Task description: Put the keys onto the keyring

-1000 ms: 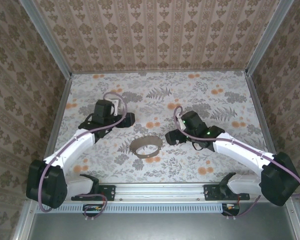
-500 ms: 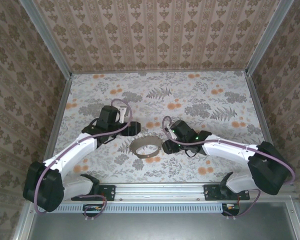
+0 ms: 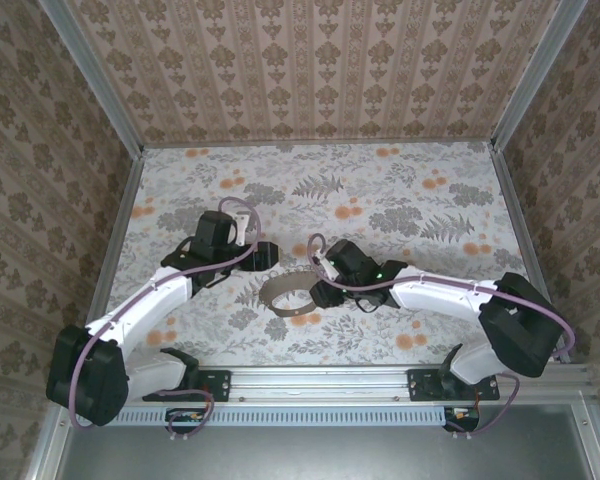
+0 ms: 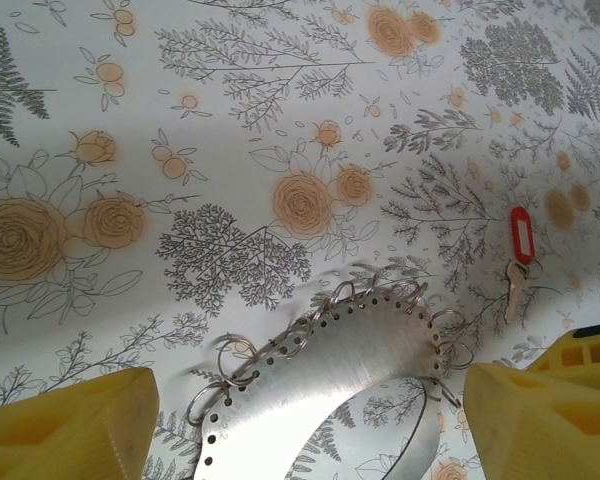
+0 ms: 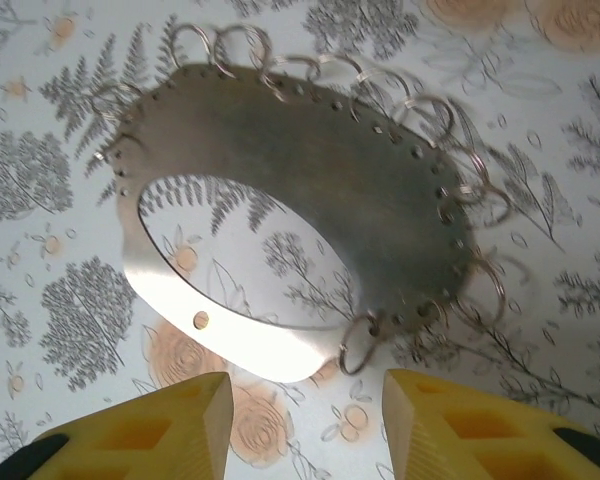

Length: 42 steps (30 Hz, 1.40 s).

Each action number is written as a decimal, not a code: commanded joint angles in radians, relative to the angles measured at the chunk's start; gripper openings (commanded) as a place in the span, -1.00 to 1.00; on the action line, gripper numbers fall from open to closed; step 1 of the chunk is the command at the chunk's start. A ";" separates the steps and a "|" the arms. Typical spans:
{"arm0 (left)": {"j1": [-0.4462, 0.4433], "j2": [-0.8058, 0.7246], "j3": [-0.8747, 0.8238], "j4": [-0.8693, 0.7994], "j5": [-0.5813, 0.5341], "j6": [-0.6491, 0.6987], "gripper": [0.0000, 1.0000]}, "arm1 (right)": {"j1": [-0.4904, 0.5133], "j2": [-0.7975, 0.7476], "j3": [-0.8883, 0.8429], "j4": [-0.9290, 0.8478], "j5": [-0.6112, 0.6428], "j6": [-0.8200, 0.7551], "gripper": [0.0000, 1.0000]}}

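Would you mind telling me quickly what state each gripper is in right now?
Left gripper: open, holding nothing.
Right gripper: open, holding nothing, with the keyring lying just ahead of it.

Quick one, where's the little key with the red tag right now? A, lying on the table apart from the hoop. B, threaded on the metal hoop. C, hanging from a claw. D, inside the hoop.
A: the left wrist view shows the key and its red tag lying flat on the table, off to the side of the hoop and not touching it.
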<state>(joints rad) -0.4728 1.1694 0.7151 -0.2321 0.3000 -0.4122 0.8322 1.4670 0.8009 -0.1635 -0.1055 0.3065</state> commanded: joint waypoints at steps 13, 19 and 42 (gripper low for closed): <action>0.082 -0.053 -0.017 -0.019 0.025 -0.011 0.60 | 0.049 0.151 0.135 -0.136 0.097 -0.046 -0.38; 0.097 -0.056 -0.017 -0.018 0.033 -0.005 0.60 | 0.063 0.195 0.175 -0.185 0.156 -0.047 -0.41; 0.105 -0.064 -0.016 -0.023 0.030 -0.001 0.62 | 0.071 0.263 0.207 -0.196 0.216 -0.058 -0.40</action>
<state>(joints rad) -0.3721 1.1328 0.7002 -0.2401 0.3183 -0.4164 0.8959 1.7115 0.9863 -0.3264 0.0761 0.2611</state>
